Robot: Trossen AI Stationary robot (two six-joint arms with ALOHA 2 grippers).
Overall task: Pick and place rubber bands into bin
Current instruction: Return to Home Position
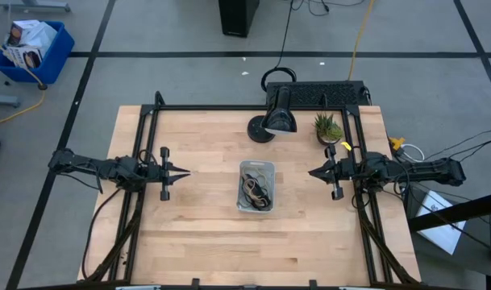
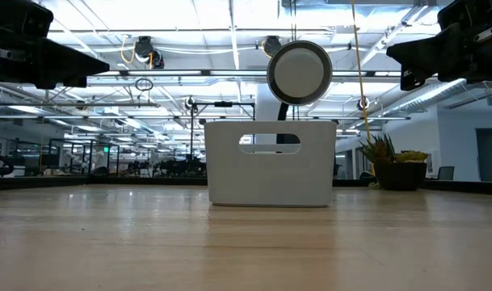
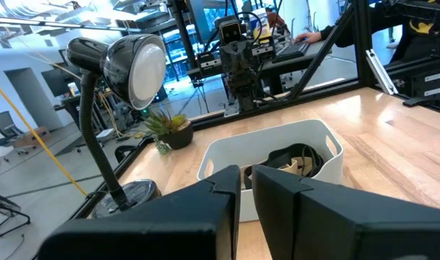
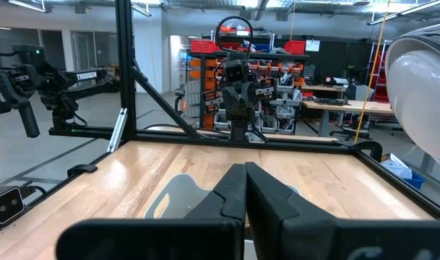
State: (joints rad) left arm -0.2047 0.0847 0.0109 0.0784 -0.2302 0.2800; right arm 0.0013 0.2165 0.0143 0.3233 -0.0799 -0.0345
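Observation:
The bin (image 1: 243, 201) is a small pale tray with handle cut-outs that stands on its base at the table's middle. It also shows in the low view (image 2: 270, 174) and in the left wrist view (image 3: 227, 155). Dark and tan rubber bands (image 1: 257, 190) lie tangled inside it, and they show over the rim in the left wrist view (image 3: 295, 159). My left gripper (image 1: 187, 171) is slightly open and empty, held above the table to the bin's left and pointing at it. My right gripper (image 1: 311, 171) is shut and empty, to the bin's right and pointing at it.
A black desk lamp (image 1: 277, 117) stands behind the bin, with its head over the table's far part. A small potted plant (image 1: 328, 127) stands at the far right. A blue crate (image 1: 31, 48) is on the floor beyond the table's far left corner.

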